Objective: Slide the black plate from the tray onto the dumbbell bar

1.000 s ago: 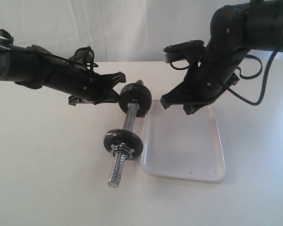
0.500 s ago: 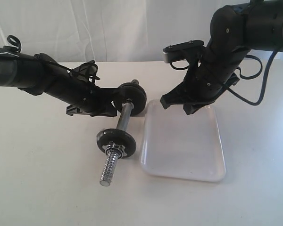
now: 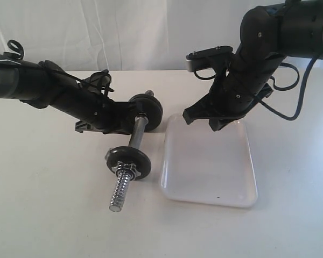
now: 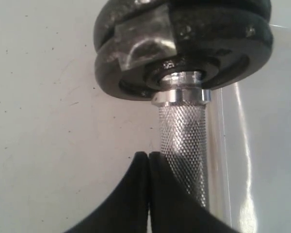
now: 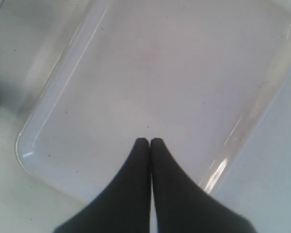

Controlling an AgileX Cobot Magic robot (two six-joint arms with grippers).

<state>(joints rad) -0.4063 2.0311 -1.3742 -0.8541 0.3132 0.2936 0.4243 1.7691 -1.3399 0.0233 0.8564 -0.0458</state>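
The dumbbell bar (image 3: 135,133) lies on the table left of the tray (image 3: 209,188), with one black disc (image 3: 128,160) near its front threaded end. Two black discs (image 3: 148,109) sit pressed together at its far end; the left wrist view shows them stacked (image 4: 218,48) above the knurled bar (image 4: 184,141). I cannot tell which disc is the black plate. No disc lies in the tray (image 5: 150,73). My left gripper (image 3: 129,119) is shut, its tips (image 4: 148,155) right beside the bar. My right gripper (image 3: 215,124) hangs shut over the tray's far end (image 5: 150,141).
White tabletop (image 3: 54,204) all round, with a white curtain behind. The tray's left rim (image 4: 228,160) runs close alongside the bar. Cables loop off the right arm (image 3: 290,102) at the back right.
The left arm has dropped. The dumbbell moved with it, its front end swinging left. The right arm has not moved.
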